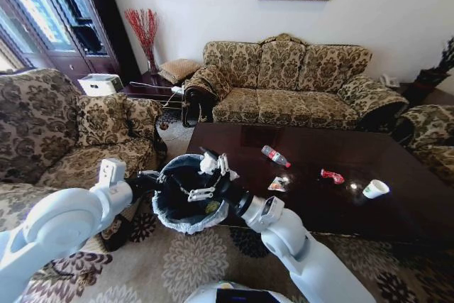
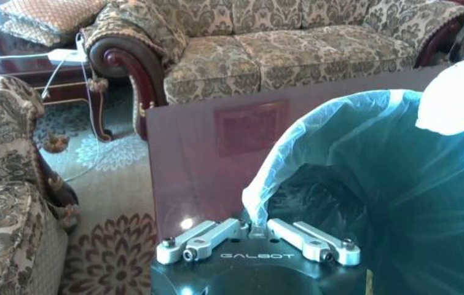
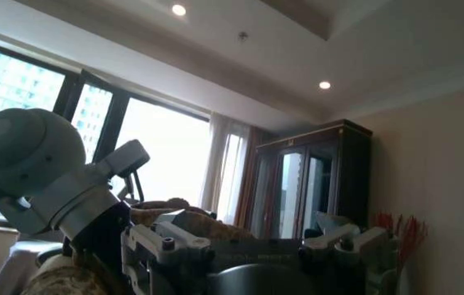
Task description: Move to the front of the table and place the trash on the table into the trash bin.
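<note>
Left claw (image 2: 256,236) pinching liner rim of trash bin (image 1: 186,200), lower centre. Right claw (image 1: 213,168) spread above bin, empty. Bottle (image 1: 275,155), wrapper (image 1: 331,175), cup (image 1: 374,189), snack bag (image 1: 278,184) left on worktop (image 1: 319,207).

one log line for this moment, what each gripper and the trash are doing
left gripper: shut on trash bin rim | right gripper: over bin, open | table: bottle, red wrapper, cup, snack bag
</note>
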